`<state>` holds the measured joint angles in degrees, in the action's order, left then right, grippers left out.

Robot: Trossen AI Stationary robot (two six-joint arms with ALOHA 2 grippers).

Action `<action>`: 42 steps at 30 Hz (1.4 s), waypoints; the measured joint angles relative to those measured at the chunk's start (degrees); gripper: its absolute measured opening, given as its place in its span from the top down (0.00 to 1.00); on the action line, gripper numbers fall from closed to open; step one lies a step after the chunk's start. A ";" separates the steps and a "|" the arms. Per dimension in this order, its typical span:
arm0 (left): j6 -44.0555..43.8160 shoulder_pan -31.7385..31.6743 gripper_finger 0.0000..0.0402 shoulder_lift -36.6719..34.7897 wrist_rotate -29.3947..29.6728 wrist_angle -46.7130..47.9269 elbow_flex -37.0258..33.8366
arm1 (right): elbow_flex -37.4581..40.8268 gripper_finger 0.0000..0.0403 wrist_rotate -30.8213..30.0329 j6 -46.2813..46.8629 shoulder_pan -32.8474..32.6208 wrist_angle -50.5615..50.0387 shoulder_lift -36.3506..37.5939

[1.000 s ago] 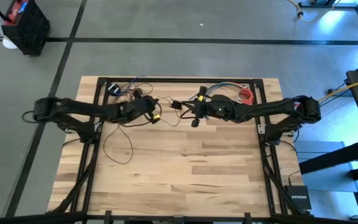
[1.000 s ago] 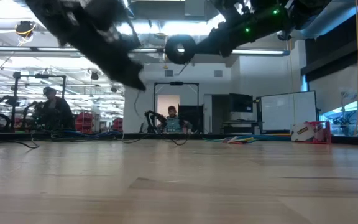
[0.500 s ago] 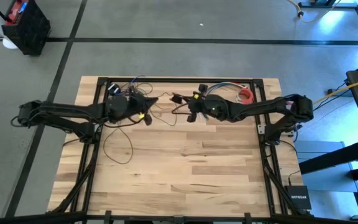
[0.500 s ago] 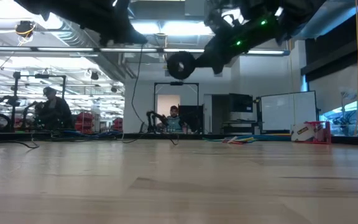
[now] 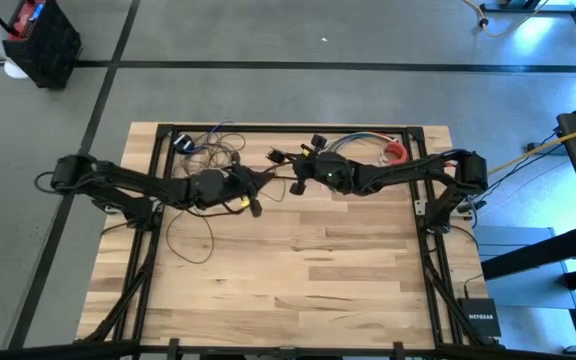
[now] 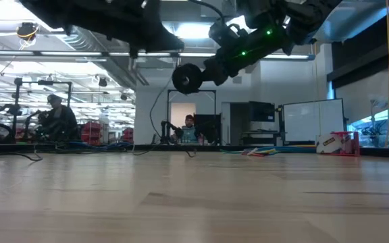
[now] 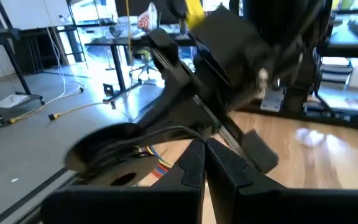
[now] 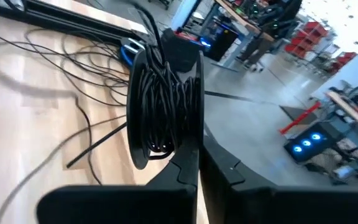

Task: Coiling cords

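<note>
Both grippers hung above the far middle of the desk [image 5: 298, 260], close together. In its wrist view the right gripper [image 8: 197, 163] was clamped shut on the rim of a black spool [image 8: 165, 106] already wound thick with the cords [image 8: 73, 134], and the low view showed that spool held well clear of the wood. The left gripper [image 5: 255, 208] sat just beside it with its jaws closed; whether a strand ran between its fingers could not be made out. Slack cord lay in loose loops at the far left of the desk and in one larger loop nearer the left edge. By my judgement the winding was partly done. To do it well, the spool should be kept steady while the other arm feeds the cord under light, even tension, clearing tangles in the far-left pile before pulling.
</note>
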<state>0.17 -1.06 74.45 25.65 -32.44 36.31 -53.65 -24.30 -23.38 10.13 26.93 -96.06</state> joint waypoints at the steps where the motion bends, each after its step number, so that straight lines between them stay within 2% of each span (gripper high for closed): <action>1: 0.02 0.10 1.00 1.44 0.00 -0.65 0.31 | 0.00 0.98 0.65 0.61 0.00 -0.07 -0.08; 9: 0.39 0.75 1.00 11.86 0.02 -1.67 5.23 | 0.00 0.98 5.20 3.33 0.02 1.93 -0.06; 15: 1.52 -0.19 0.99 16.06 0.95 -1.29 6.50 | 0.00 0.98 9.20 6.68 0.00 2.75 1.03; 22: 1.33 -1.73 0.99 16.68 2.21 2.18 6.52 | 0.00 0.98 14.86 10.74 -0.64 1.06 5.63; 33: 5.22 -1.92 0.98 15.64 7.67 10.90 6.67 | 0.21 0.98 12.67 6.98 -4.77 -10.75 14.18; 42: 7.14 -1.95 0.98 14.28 8.07 15.56 6.54 | 0.20 0.98 11.85 6.41 -6.29 -14.22 17.96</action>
<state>7.31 -3.01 88.73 33.71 -16.88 42.85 -53.45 -12.45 -16.97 3.84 12.71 -78.10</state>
